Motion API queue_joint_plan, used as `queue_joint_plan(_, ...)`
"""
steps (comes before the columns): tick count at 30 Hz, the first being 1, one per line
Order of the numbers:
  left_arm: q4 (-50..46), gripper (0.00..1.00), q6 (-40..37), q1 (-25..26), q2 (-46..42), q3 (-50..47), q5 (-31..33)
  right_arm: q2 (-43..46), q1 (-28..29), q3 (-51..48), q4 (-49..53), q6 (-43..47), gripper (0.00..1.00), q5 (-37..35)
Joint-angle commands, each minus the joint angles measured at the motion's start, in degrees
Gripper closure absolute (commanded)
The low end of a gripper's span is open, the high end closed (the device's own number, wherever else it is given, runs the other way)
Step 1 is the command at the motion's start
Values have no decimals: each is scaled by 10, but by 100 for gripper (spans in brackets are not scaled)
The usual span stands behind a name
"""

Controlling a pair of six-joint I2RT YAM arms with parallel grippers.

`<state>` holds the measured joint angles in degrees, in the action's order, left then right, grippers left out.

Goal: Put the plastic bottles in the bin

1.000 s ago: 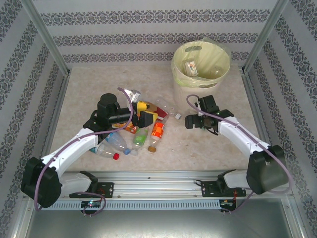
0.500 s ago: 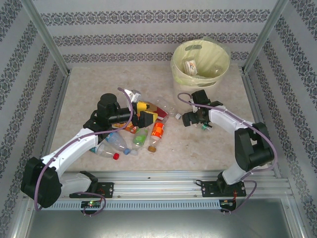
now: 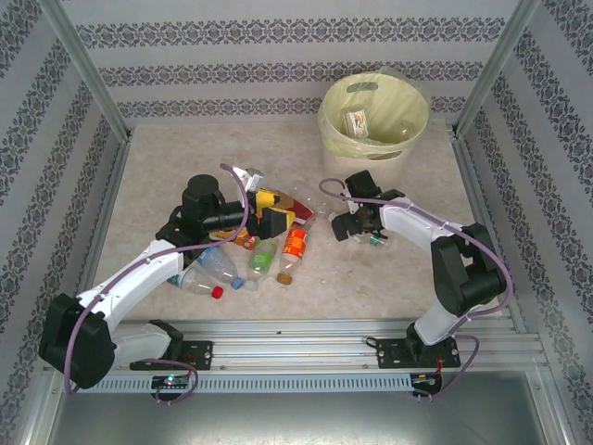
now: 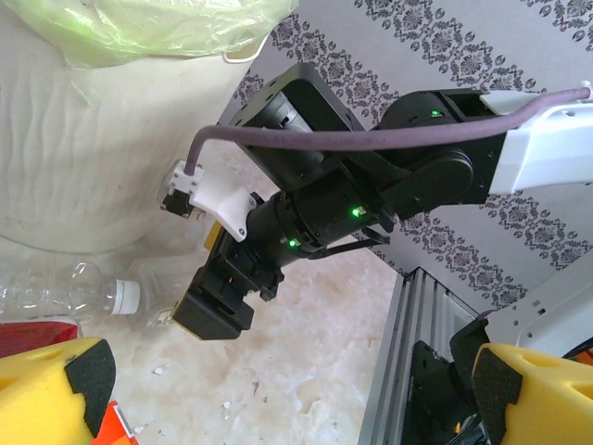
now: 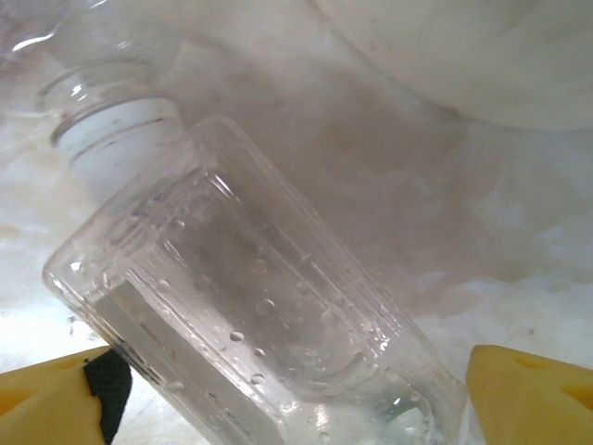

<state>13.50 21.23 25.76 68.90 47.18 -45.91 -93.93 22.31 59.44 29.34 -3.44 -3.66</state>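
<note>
Clear bottle (image 5: 250, 306) is now straddled by the right gripper (image 5: 295, 397), jaws spread but narrowing; left gripper (image 3: 271, 211) is held wide; pickup is judged imminent.

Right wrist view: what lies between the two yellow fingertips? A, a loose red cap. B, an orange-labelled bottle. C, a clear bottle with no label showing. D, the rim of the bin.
C: a clear bottle, with droplets inside and no label showing, lies across the gap between the right tool's yellow fingertips.
</note>
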Motion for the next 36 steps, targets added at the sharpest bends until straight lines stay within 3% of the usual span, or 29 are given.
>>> queue_joint_plan(1, 19, 0, -3, -3, 3, 7, -12, 21, 5, -12, 9, -15, 13, -4)
queue_joint_plan(6, 18, 0, -3, -3, 2, 8, -13, 0, 7, 15, 36, 4, 22, 2)
queue_joint_plan(15, 19, 0, -2, -3, 3, 7, -14, -58, 22, 73, 92, 29, 19, 65)
queue_joint_plan(23, 19, 0, -4, -3, 2, 7, -12, -92, 38, 98, 114, 34, 22, 34)
queue_joint_plan(36, 15, 0, -5, -4, 0, 7, -10, -95, 56, 102, 106, 25, 36, 13)
